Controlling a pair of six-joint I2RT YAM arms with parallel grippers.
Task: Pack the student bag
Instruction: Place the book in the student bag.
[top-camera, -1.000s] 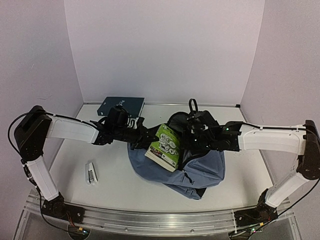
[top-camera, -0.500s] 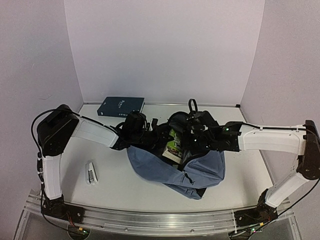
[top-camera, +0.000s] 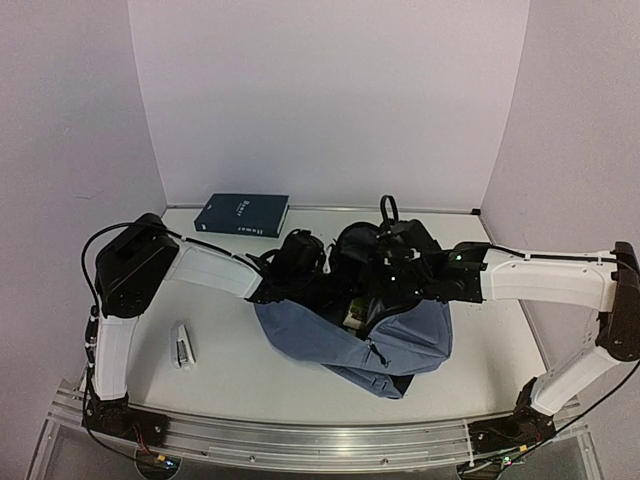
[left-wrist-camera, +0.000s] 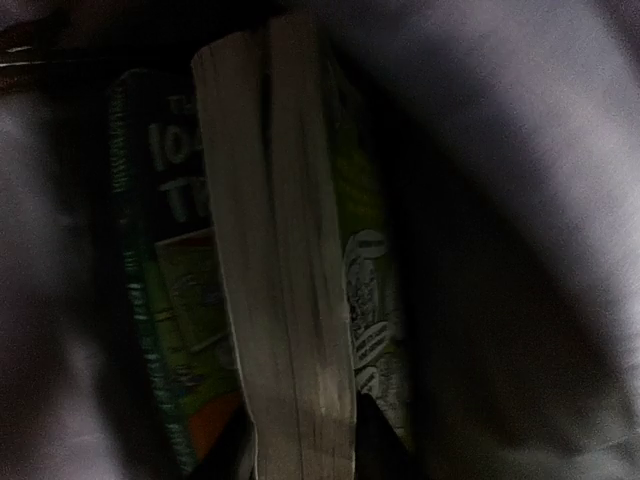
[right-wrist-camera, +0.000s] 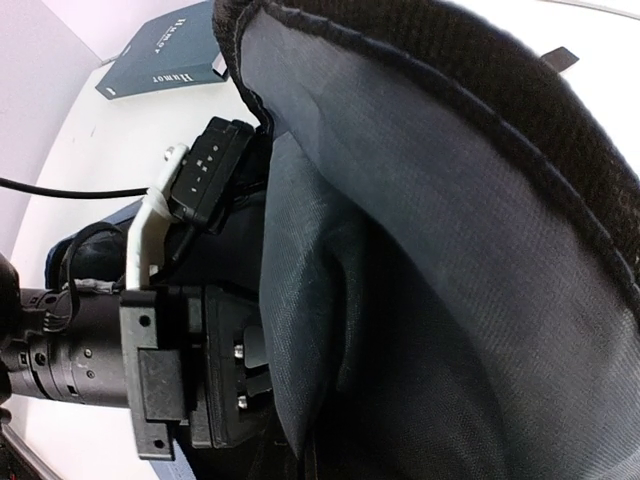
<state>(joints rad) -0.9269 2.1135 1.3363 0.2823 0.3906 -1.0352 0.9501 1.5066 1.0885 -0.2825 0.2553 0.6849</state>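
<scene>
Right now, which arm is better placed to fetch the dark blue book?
Left, likely. The dark blue book lies far left on the table, while the right claw is shut on the student bag, apparently holding it open.

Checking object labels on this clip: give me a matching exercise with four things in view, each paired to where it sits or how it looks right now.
Things:
1. student bag
2. green book
3. dark blue book
4. small white item

Places or states:
A. lying flat at the far left edge of the table
B. down inside the bag's dark opening
C. blue-grey, in the middle, mouth open
D. alone at the near left, beside the left arm

Pairs: 1-C, 2-B, 3-A, 4-D
</scene>
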